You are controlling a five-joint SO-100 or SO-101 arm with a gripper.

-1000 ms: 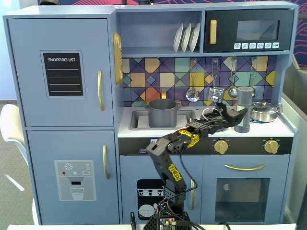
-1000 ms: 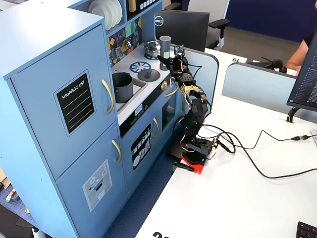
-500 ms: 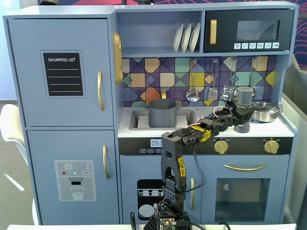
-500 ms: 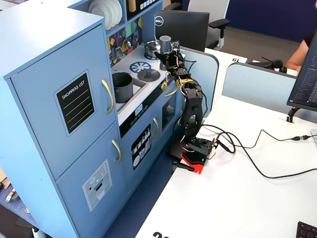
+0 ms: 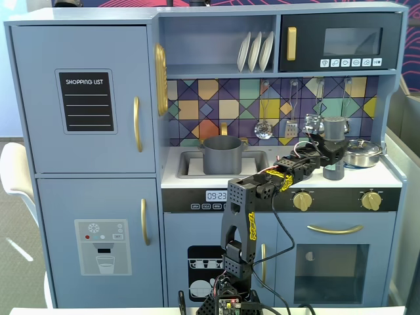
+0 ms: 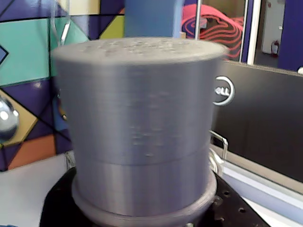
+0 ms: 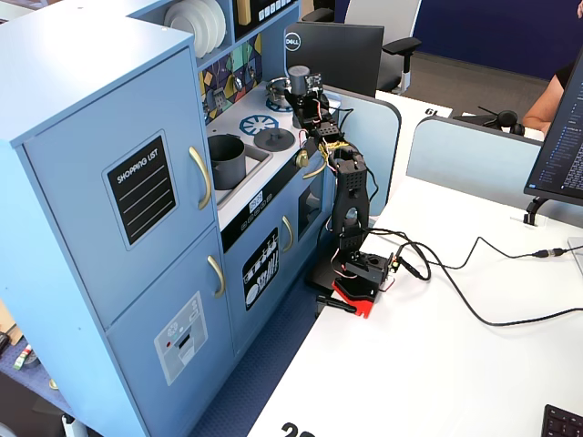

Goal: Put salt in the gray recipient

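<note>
In a fixed view facing the toy kitchen, the gray pot [image 5: 221, 155] stands in the sink [image 5: 190, 165], well to the left of the gripper and lower than it. To its right the black arm [image 5: 244, 220] rises from the table in front of the dishwasher and reaches up and right across the counter edge. The gripper [image 5: 330, 152] is at the salt shaker [image 5: 335, 147], clasped around its middle, with the shaker upright and its base seemingly just above the counter [image 5: 282, 176], though contact there cannot be told for sure. Just right of the gripper, beyond the shaker, sits the shiny metal pan [image 5: 362, 152]. In the wrist view the shaker's gray cap [image 6: 137, 118] fills the picture, close against the black gripper body below it. In the side-on fixed view the shaker [image 7: 298, 80] shows at the arm's tip, with the flat gray lid [image 7: 272, 138] on the counter between gripper and pot [image 7: 227, 160].
</note>
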